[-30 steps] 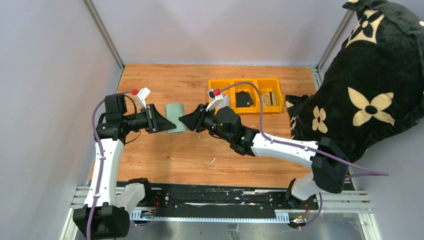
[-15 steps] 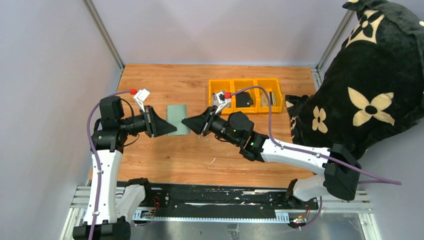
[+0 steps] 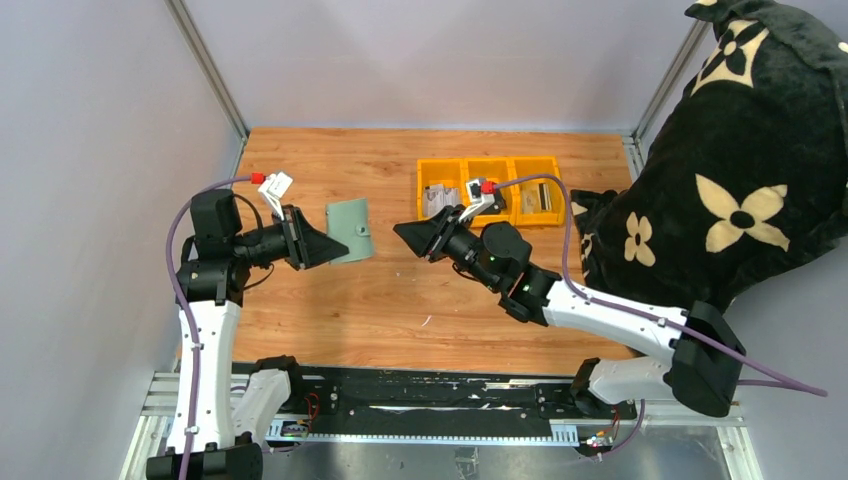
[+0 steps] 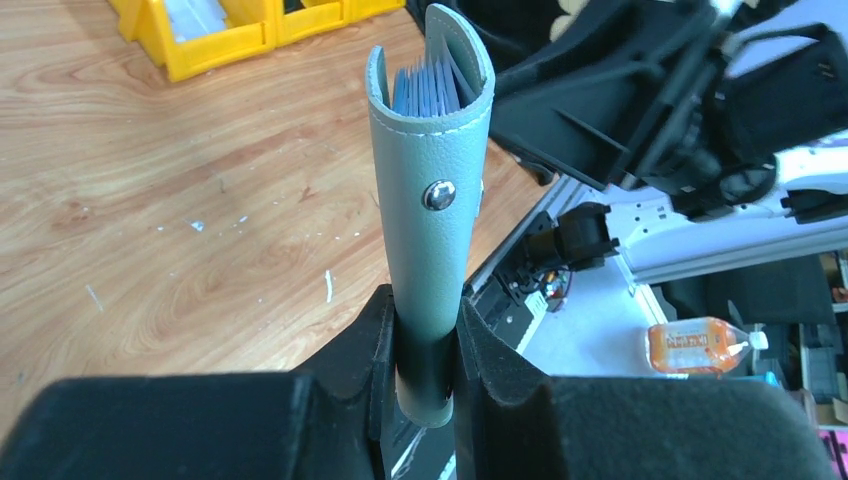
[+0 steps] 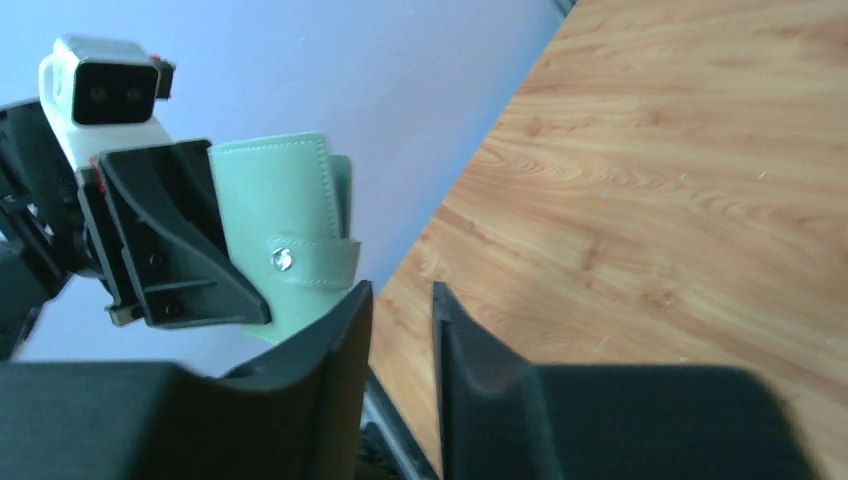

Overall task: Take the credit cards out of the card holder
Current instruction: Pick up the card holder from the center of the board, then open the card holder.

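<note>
Card holder (image 4: 428,200) juts out from the left gripper (image 4: 425,335), whose jaws clamp its lower end and hold it clear of the wooden table (image 3: 400,310). Cards (image 4: 428,88) show as bluish edges tucked inside its folded top. Right gripper (image 5: 402,300) hangs beside the holder without touching it, its jaws parted by a narrow slit with nothing between them, near the yellow bins (image 3: 421,190) at the back.

You cannot read any words or numbers here. The little bottle (image 4: 700,345) in the left wrist view has an orange label, but its print is too tiny to read.
</note>
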Robot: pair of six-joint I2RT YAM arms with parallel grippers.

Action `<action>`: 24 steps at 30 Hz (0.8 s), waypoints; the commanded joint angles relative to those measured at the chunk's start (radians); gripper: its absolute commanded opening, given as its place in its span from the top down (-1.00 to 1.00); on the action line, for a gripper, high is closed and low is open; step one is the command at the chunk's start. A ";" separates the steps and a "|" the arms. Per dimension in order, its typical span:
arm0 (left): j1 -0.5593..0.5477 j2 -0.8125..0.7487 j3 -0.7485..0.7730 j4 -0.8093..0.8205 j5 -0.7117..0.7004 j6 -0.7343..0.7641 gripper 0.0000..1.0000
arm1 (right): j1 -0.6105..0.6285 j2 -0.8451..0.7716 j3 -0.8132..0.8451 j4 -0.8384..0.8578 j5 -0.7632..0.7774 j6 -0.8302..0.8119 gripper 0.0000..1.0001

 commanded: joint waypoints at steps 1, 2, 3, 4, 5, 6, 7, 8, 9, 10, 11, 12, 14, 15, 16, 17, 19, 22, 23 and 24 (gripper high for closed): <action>0.003 -0.014 0.025 0.057 -0.084 -0.053 1.00 | 0.125 -0.064 0.111 -0.144 0.195 -0.250 0.20; 0.003 -0.021 0.018 0.069 -0.118 -0.067 1.00 | 0.153 -0.065 0.132 -0.165 0.246 -0.296 0.07; 0.003 -0.029 0.008 0.084 -0.141 -0.081 1.00 | 0.186 -0.057 0.161 -0.189 0.302 -0.336 -0.09; 0.003 -0.037 -0.004 0.100 -0.158 -0.096 1.00 | 0.204 -0.042 0.196 -0.231 0.340 -0.367 -0.16; 0.003 -0.046 -0.014 0.109 -0.171 -0.107 1.00 | 0.218 -0.021 0.234 -0.268 0.371 -0.387 -0.21; 0.003 -0.054 -0.024 0.119 -0.183 -0.118 1.00 | 0.234 -0.001 0.267 -0.292 0.404 -0.415 -0.23; 0.003 -0.064 -0.034 0.125 -0.189 -0.129 1.00 | 0.246 0.024 0.302 -0.305 0.430 -0.448 -0.24; 0.003 -0.067 -0.039 0.126 -0.194 -0.131 1.00 | 0.258 0.048 0.328 -0.320 0.457 -0.462 -0.25; 0.003 -0.070 -0.043 0.126 -0.196 -0.132 1.00 | 0.267 0.073 0.355 -0.334 0.482 -0.475 -0.25; 0.003 -0.073 -0.046 0.126 -0.198 -0.134 1.00 | 0.273 0.101 0.383 -0.349 0.504 -0.484 -0.25; 0.003 -0.078 -0.050 0.126 -0.202 -0.136 1.00 | 0.280 0.136 0.413 -0.372 0.526 -0.492 -0.25; 0.002 -0.082 -0.056 0.126 -0.209 -0.140 1.00 | 0.285 0.160 0.438 -0.382 0.538 -0.503 -0.24; 0.002 -0.086 -0.068 0.127 -0.218 -0.144 1.00 | 0.296 0.199 0.477 -0.380 0.553 -0.534 -0.19; 0.002 -0.086 -0.070 0.126 -0.217 -0.144 1.00 | 0.299 0.218 0.489 -0.371 0.556 -0.551 -0.15; 0.002 -0.086 -0.074 0.127 -0.217 -0.144 1.00 | 0.304 0.233 0.499 -0.361 0.555 -0.564 -0.13; 0.002 -0.086 -0.075 0.126 -0.217 -0.146 1.00 | 0.306 0.247 0.507 -0.355 0.554 -0.571 -0.08; 0.002 -0.083 -0.072 0.127 -0.216 -0.147 1.00 | 0.306 0.270 0.531 -0.362 0.545 -0.575 -0.02; 0.002 -0.082 -0.070 0.128 -0.216 -0.146 1.00 | 0.308 0.292 0.546 -0.359 0.536 -0.577 0.01; 0.002 -0.081 -0.071 0.126 -0.215 -0.146 1.00 | 0.308 0.303 0.552 -0.360 0.534 -0.577 0.01; 0.002 -0.080 -0.071 0.126 -0.214 -0.146 1.00 | 0.308 0.308 0.558 -0.360 0.533 -0.578 0.01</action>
